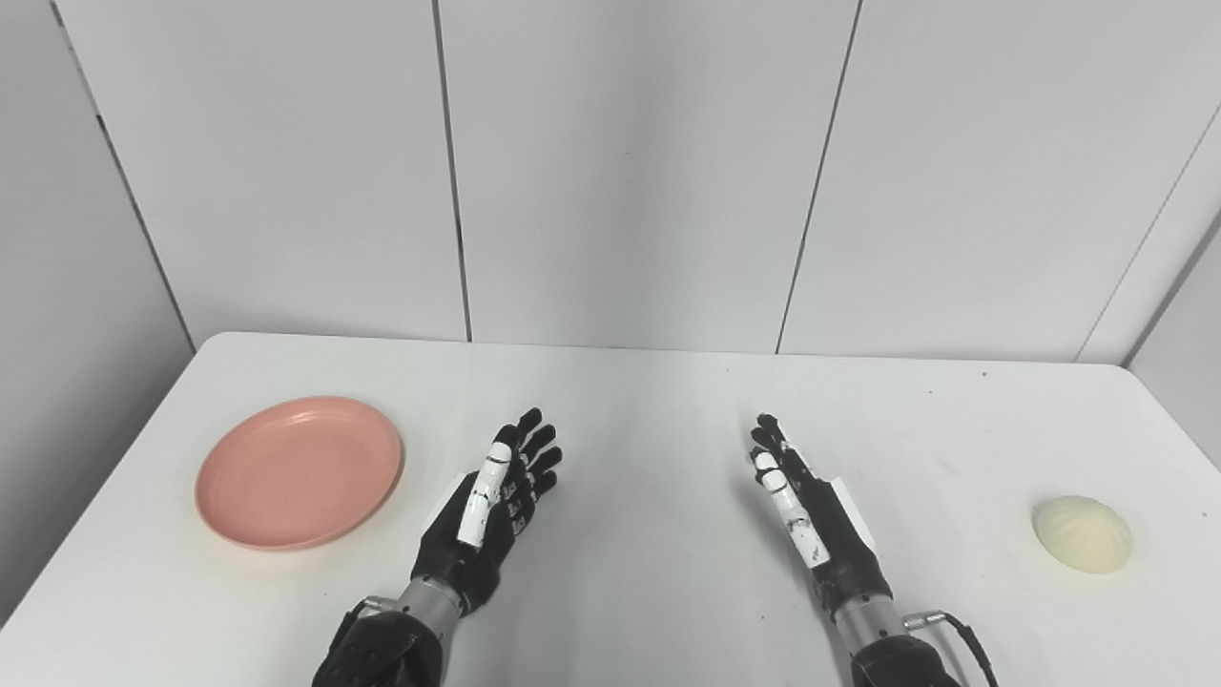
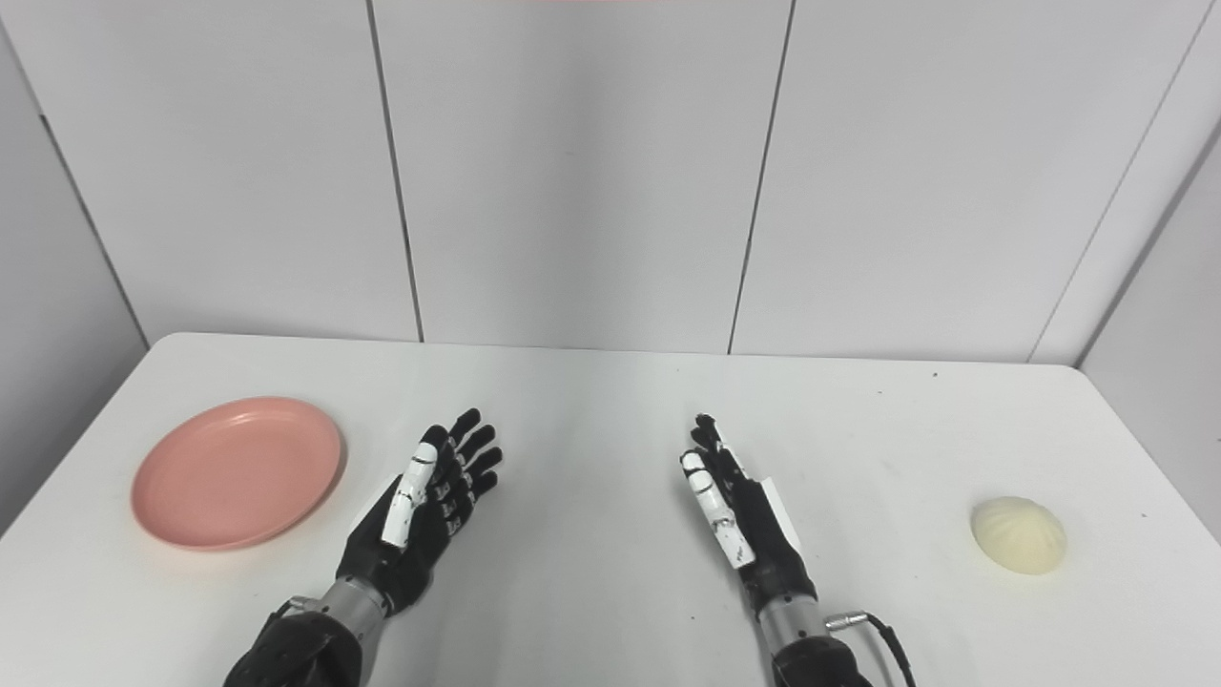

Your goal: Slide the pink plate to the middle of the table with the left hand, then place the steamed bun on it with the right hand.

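A round pink plate [image 1: 299,471] lies flat on the left side of the white table [image 1: 649,410]. A pale cream steamed bun [image 1: 1082,533] sits on the far right side. My left hand [image 1: 496,501] is open and empty, fingers stretched forward, a little to the right of the plate and apart from it. My right hand [image 1: 806,506] is open and empty, right of the middle, well left of the bun. The same scene shows in the right eye view, with the plate [image 2: 237,472], the bun [image 2: 1018,534], the left hand [image 2: 429,506] and the right hand [image 2: 739,510].
Grey wall panels [image 1: 630,172] stand right behind the table's far edge. The table's left edge runs close to the plate and its right edge close to the bun. A cable [image 1: 963,634] hangs at my right wrist.
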